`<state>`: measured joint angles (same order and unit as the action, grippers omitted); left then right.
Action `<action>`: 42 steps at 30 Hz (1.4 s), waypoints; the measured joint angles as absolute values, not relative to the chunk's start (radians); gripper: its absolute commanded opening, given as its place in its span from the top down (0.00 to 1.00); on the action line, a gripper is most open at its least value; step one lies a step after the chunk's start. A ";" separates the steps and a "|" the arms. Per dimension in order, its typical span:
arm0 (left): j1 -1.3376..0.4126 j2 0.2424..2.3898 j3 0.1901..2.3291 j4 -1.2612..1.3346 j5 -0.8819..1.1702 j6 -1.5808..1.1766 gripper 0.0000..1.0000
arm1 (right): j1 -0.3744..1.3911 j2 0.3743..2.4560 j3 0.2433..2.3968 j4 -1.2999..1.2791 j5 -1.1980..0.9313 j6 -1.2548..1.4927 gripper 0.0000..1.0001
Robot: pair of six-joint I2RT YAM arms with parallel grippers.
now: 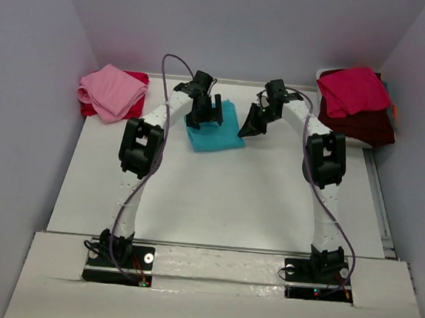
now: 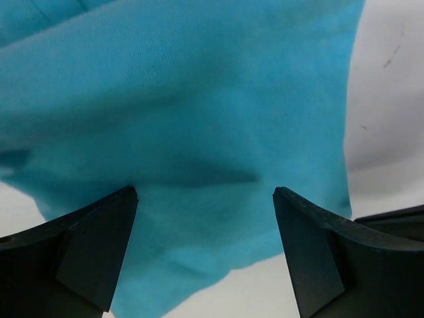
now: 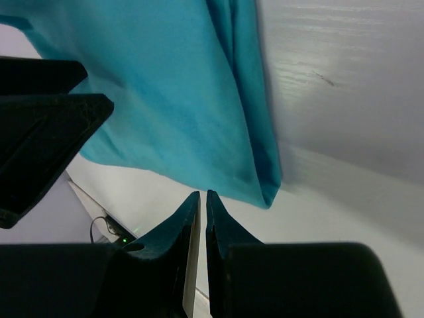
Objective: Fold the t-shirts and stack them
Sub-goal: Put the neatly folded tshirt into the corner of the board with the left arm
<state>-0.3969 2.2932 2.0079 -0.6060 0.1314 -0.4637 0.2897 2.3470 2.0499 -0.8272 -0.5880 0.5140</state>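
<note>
The turquoise t-shirt [image 1: 216,135] lies folded into a small rectangle on the white table at the back centre. My left gripper [image 1: 205,116] hovers over its left part, open and empty; in the left wrist view the cloth [image 2: 185,119] fills the space between the spread fingers [image 2: 99,245]. My right gripper [image 1: 250,125] is shut and empty just off the shirt's right edge; the right wrist view shows the folded edge [image 3: 252,132] beyond its closed tips [image 3: 203,195]. A pink shirt [image 1: 112,91] lies on a red one [image 1: 137,78] at back left. A crimson shirt [image 1: 352,89] tops a dark maroon one [image 1: 364,126] at back right.
The table [image 1: 224,197] is walled by lilac panels at the back and both sides. The right pile sits on a white tray [image 1: 326,72] at the table's back right corner. The arm bases [image 1: 118,259] stand at the near edge.
</note>
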 measured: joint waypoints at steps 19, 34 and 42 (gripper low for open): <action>-0.322 2.466 2.273 -0.666 -0.008 -0.449 0.03 | 0.303 2.475 2.091 -0.838 -0.636 0.496 0.85; -0.312 2.546 2.344 -0.692 0.035 -0.448 0.02 | 0.309 2.509 2.152 -0.890 -0.663 0.482 0.50; -0.313 2.446 2.180 -0.632 0.051 -0.451 0.01 | 0.310 2.495 2.153 -0.899 -0.650 0.470 0.48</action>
<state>-0.3130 2.4458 2.1803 -0.6323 0.0505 -0.4507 0.3096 2.4950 2.1532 -0.8986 -0.6498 0.4698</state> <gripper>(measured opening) 0.986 0.514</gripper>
